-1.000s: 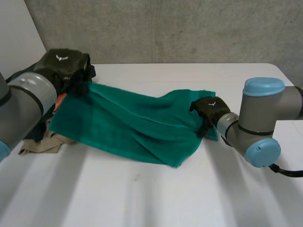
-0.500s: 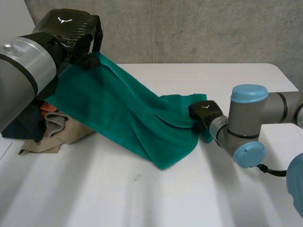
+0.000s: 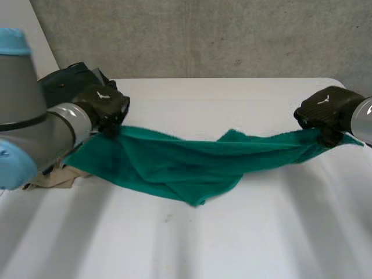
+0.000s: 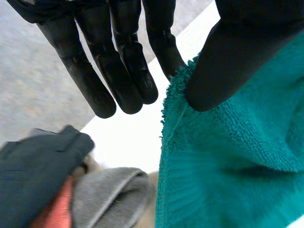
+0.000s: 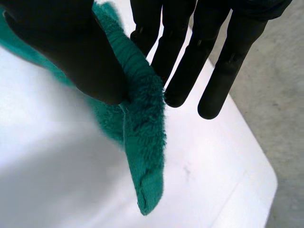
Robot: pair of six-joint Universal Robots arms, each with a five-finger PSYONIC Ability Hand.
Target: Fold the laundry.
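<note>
Green terry towel (image 3: 186,160) pinched at both ends
The left hand (image 4: 209,61) nips a fuzzy edge between thumb and a finger, the other fingers straight; the right hand (image 5: 71,52) does likewise near the far corner. Between them the looped cloth sags in a twisted band onto the white table (image 3: 232,232), beside a rumpled clothes pile (image 4: 57,190)

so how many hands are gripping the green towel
2. The left hand pinches the green terry towel at its edge beside the heap of dark, grey and beige clothes; the right hand pinches its opposite end, held above the white table.
</note>
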